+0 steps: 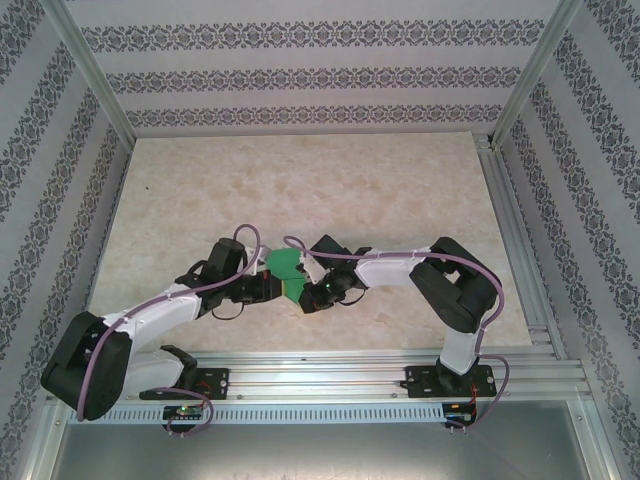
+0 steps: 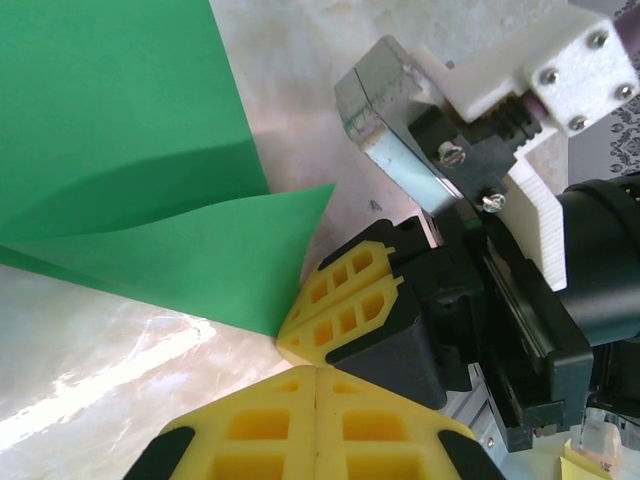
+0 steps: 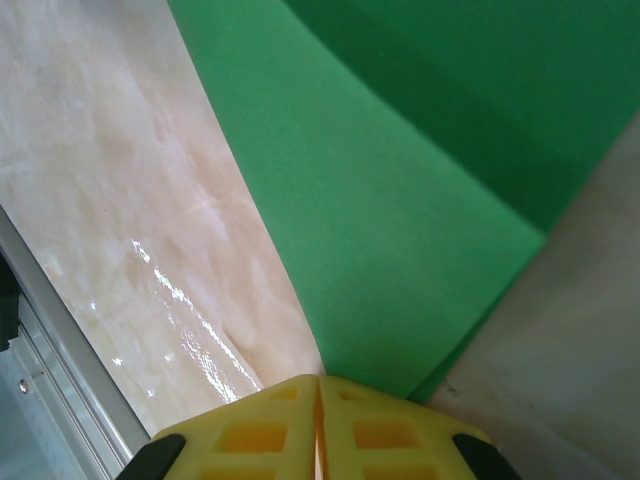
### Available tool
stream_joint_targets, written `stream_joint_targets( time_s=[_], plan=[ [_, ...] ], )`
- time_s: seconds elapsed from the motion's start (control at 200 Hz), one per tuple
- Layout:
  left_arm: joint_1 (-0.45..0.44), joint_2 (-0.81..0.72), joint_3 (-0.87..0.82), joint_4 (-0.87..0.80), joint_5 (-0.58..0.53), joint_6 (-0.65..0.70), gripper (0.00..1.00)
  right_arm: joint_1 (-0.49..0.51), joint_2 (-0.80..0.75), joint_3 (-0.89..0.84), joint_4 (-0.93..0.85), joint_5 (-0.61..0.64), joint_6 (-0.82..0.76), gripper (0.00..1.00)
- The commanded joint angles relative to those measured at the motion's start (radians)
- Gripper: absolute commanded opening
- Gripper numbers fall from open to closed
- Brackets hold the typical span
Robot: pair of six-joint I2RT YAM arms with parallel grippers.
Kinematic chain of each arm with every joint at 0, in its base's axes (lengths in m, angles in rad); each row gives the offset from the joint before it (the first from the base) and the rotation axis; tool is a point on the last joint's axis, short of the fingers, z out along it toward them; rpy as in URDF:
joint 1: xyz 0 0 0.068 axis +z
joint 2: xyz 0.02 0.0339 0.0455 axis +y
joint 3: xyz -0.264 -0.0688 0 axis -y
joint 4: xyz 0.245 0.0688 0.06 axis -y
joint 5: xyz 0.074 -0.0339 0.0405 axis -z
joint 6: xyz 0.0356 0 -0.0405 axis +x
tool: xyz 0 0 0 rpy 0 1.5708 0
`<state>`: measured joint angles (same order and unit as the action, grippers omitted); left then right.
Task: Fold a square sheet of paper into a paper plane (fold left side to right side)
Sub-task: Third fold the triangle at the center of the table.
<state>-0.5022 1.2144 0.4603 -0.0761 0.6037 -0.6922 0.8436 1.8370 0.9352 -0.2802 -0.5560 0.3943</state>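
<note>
Left of the green sheet of paper (image 1: 284,264), the left gripper (image 2: 315,385) is closed on nothing, its yellow fingers pressed together just beside the sheet's near corner. The sheet lies near the middle of the table (image 1: 300,180). It is partly lifted, with one flap bowed over the other and no crease set. At that same corner the right gripper (image 3: 318,385) is closed and appears to pinch the paper's point.

I judge three risks from here:
- A grip this slight on a corner could slip or tear the paper if it is pulled.
- The bowed flap could crease off-line if it is pressed before its edges match.
- The two grippers, almost touching beside the sheet, could knock each other.

To the left and right of the sheet are my arms; beyond it the table lies open. On the sheet's near side there is some open table before the metal rail (image 1: 330,375).
</note>
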Motion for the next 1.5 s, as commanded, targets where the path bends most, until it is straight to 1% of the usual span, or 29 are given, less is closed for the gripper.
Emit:
stream_joint_targets(
  time_s=[0.0,0.3,0.519,0.754,1.048,1.198,1.353,1.498],
  plan=[
    [-0.043,0.048,-0.017,0.153,-0.012,-0.054,0.03,0.006,0.066,-0.021,-0.09,0.089,-0.024,0.09],
    [-0.124,0.219,0.016,0.234,-0.089,-0.063,0.02,0.006,0.07,-0.021,-0.103,0.093,-0.028,0.09],
    [-0.15,0.28,0.018,0.253,-0.137,-0.062,0.01,0.008,0.069,-0.02,-0.112,0.096,-0.032,0.09],
    [-0.15,0.283,0.007,0.256,-0.211,-0.064,0.01,0.008,0.073,-0.015,-0.135,0.109,-0.038,0.09],
    [-0.149,0.249,-0.023,0.382,-0.255,-0.136,0.01,0.011,0.083,-0.012,-0.136,0.105,-0.034,0.09],
    [-0.148,0.261,0.007,0.342,-0.244,-0.117,0.01,0.011,0.084,-0.009,-0.139,0.107,-0.036,0.09],
    [-0.148,0.289,0.003,0.326,-0.242,-0.108,0.0,0.009,0.086,-0.007,-0.142,0.108,-0.035,0.09],
    [-0.149,0.301,-0.003,0.297,-0.265,-0.098,0.0,0.01,0.09,-0.005,-0.149,0.11,-0.035,0.09]
  ],
)
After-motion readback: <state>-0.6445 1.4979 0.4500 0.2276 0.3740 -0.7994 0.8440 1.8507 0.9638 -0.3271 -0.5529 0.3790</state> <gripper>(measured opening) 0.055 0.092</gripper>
